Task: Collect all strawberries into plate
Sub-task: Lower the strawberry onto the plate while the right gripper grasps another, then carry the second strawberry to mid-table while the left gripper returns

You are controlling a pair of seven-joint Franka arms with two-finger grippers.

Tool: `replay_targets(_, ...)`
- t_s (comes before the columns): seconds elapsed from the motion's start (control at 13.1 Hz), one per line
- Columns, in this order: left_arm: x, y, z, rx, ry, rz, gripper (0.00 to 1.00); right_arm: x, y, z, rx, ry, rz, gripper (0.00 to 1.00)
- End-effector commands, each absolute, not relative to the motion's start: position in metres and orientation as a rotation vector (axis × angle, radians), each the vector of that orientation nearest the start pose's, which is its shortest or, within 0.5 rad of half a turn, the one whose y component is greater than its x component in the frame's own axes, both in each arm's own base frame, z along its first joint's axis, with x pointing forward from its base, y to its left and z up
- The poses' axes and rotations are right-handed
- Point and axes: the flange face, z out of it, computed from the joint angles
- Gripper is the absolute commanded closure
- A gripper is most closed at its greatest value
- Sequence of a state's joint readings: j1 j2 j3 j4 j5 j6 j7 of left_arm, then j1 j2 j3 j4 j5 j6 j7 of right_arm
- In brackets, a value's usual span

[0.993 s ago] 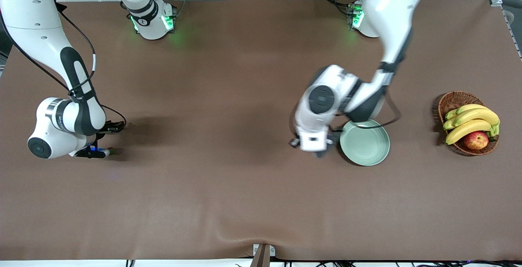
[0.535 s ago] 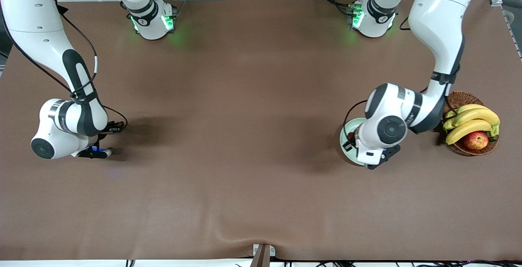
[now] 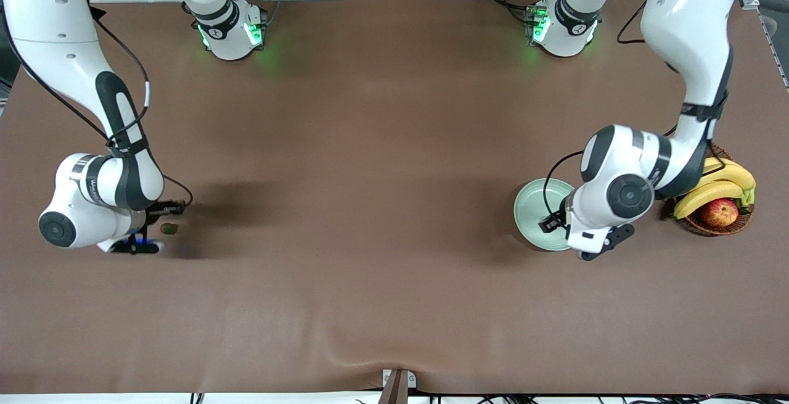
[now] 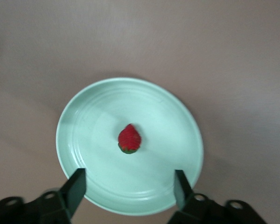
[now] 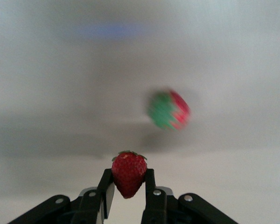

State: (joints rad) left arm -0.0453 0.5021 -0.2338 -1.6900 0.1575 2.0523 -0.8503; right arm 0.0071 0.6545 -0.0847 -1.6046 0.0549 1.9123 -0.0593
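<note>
Three strawberries show across our views, though the front view gives us only one of them. Starting at the right arm's end of the table, we see the right gripper (image 3: 145,231) low over the cloth, its body hiding its fingertips from the front camera. At its three o'clock in that view, just beside it, a greenish strawberry (image 3: 169,228) lies on the table (image 3: 370,145). Our right wrist view adds what the front cannot: the jaws are pinched tight on a red strawberry (image 5: 129,173), held tip down between the fingers (image 5: 149,186), with the greener berry (image 5: 169,110) blurred on the cloth at about one o'clock from the held one.

Moving across to the left arm's end, we find the mint-green plate (image 3: 531,206) half covered by the left arm's wrist, with the left gripper (image 3: 558,219) above it. A wicker basket (image 3: 703,226) of bananas (image 3: 715,185) and an apple (image 3: 719,212) sits at the plate's three o'clock. In our left wrist view the left gripper (image 4: 129,186) stands spread wide and holds nothing; a third strawberry (image 4: 129,139) lies near the plate's (image 4: 84,116) centre, at twelve o'clock from the fingers (image 4: 75,186), clear of them.
</note>
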Motion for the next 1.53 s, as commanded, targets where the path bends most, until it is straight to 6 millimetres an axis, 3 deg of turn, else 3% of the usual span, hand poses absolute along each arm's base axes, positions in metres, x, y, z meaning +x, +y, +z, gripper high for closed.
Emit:
replay_targets(0.0, 0.621, -0.174, 0.388, -2.984, -0.714, 0.000, 0.00, 0.666, 0.074, 0.260, -3.087, 0.159, 0.455, 1.00)
replay_targets(0.15, 0.613, -0.176, 0.440, -3.010, -0.654, -0.086, 0.00, 0.653, 0.169, 0.266, -3.006, 0.301, 0.457, 1.00)
replay_targets(0.38, 0.602, -0.172, 0.494, -3.013, -0.520, -0.084, 0.00, 0.617, 0.303, 0.262, -2.832, 0.410, 0.478, 1.00)
replay_targets(0.61, 0.596, -0.177, 0.512, -3.003, -0.470, -0.033, 0.00, 0.583, 0.392, 0.246, -2.752, 0.407, 0.404, 1.00)
replay_targets(0.69, 0.592, -0.175, 0.513, -2.999, -0.442, -0.017, 0.00, 0.573, 0.413, 0.236, -2.747, 0.392, 0.375, 1.00)
replay_targets(0.84, 0.591, -0.173, 0.513, -3.000, -0.409, -0.009, 0.00, 0.553, 0.445, 0.206, -2.752, 0.369, 0.324, 1.00)
replay_targets(0.99, 0.586, -0.188, 0.506, -2.998, -0.390, 0.021, 0.00, 0.547, 0.455, 0.194, -2.747, 0.374, 0.279, 0.95)
replay_targets(1.15, 0.581, -0.217, 0.493, -3.033, -0.392, 0.060, 0.00, 0.548, 0.454, 0.193, -2.747, 0.375, 0.278, 0.34)
replay_targets(1.22, 0.579, -0.232, 0.486, -3.049, -0.408, 0.069, 0.00, 0.548, 0.454, 0.193, -2.748, 0.371, 0.277, 0.11)
replay_targets(1.3, 0.577, -0.254, 0.476, -3.073, -0.427, 0.078, 0.00, 0.552, 0.452, 0.199, -2.740, 0.381, 0.270, 0.00)
replay_targets(1.45, 0.566, -0.305, 0.451, -3.086, -0.500, 0.075, 0.00, 0.565, 0.439, 0.213, -2.725, 0.396, 0.251, 0.00)
